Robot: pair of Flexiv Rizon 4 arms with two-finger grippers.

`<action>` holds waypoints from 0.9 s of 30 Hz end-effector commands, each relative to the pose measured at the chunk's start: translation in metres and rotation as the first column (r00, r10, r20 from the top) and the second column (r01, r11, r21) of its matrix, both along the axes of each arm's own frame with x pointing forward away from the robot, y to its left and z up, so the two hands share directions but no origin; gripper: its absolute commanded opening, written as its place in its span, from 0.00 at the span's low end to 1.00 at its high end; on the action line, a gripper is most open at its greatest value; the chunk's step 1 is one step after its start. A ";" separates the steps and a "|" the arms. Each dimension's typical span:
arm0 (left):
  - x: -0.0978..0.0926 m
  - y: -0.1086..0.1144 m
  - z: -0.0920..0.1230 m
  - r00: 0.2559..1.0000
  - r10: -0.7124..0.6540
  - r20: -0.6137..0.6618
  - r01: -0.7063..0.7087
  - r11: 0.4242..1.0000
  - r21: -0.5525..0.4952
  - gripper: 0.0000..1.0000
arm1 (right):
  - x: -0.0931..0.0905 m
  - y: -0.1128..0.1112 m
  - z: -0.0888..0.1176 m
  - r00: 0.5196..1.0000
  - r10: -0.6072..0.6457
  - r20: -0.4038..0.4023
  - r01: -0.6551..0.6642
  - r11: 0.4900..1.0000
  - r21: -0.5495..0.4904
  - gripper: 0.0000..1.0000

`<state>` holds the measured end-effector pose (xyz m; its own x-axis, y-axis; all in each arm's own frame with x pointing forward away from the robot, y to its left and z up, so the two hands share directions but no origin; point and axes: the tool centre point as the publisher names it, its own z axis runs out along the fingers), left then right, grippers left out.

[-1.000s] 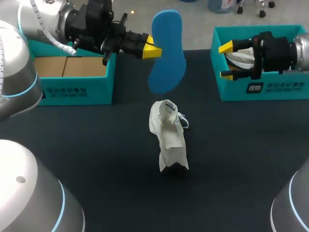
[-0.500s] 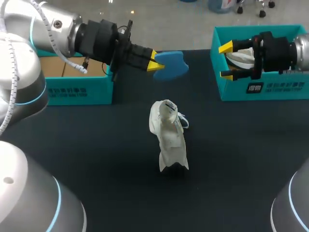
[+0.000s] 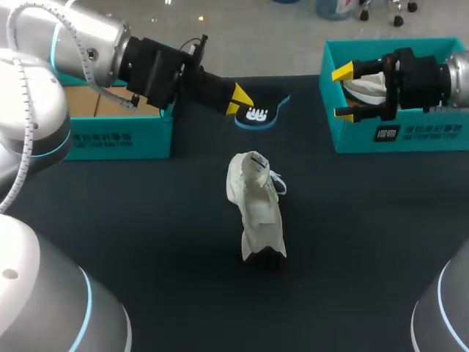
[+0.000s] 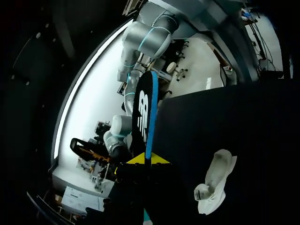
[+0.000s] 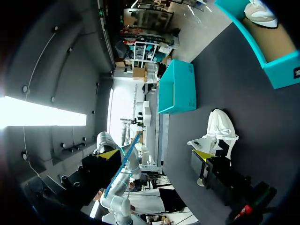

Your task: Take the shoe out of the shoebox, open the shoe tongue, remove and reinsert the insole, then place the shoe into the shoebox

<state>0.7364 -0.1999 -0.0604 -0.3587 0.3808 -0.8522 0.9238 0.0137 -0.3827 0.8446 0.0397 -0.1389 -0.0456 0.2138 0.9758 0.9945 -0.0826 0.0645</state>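
The white shoe [image 3: 256, 209] sat unheld at the middle of the bench. Near the far edge the left hand [image 3: 238, 99] pinched the insole [image 3: 261, 111] by one side. The right hand [image 3: 343, 92] hung wide open over the far-right shoebox [image 3: 410, 136]. Pushing the insole in would probably shove or topple the unbraced shoe.

Dark lettering runs along the front wall of the left shoebox [image 3: 95, 139] at the table's [image 3: 146, 235] far left edge and of the right shoebox [image 3: 418, 133] at its far right edge, too small to read. The dark insole [image 3: 258, 111] bears a white logo.
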 end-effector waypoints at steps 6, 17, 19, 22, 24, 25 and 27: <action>0.014 -0.008 -0.032 0.794 -0.069 0.604 0.045 0.997 0.055 0.00 | 0.000 0.001 0.000 1.000 -0.001 0.000 0.001 1.000 -0.002 1.00; 0.032 -0.026 -0.063 0.825 -0.049 0.564 0.042 0.999 0.025 0.00 | -0.002 0.006 0.000 1.000 0.003 -0.004 -0.003 1.000 -0.006 1.00; 0.034 -0.029 -0.066 0.831 -0.043 0.555 0.040 0.999 0.016 0.00 | -0.002 0.008 0.000 1.000 0.007 -0.008 -0.007 1.000 -0.006 1.00; 0.038 -0.032 -0.069 0.851 -0.009 0.524 0.022 1.000 -0.018 0.00 | -0.003 0.013 -0.001 1.000 0.013 -0.014 -0.013 1.000 -0.004 1.00; 0.040 -0.035 -0.070 0.866 0.011 0.500 0.013 0.999 -0.045 0.00 | -0.004 0.015 0.000 1.000 0.013 -0.014 -0.013 1.000 -0.004 1.00; 0.041 -0.037 -0.070 0.865 0.013 0.501 0.012 0.999 -0.047 0.00 | -0.004 0.016 0.000 1.000 0.011 -0.012 -0.011 1.000 -0.001 1.00; 0.043 -0.041 -0.072 0.863 0.016 0.505 0.009 0.999 -0.047 0.00 | -0.005 0.020 0.001 1.000 0.013 -0.010 -0.013 1.000 0.005 1.00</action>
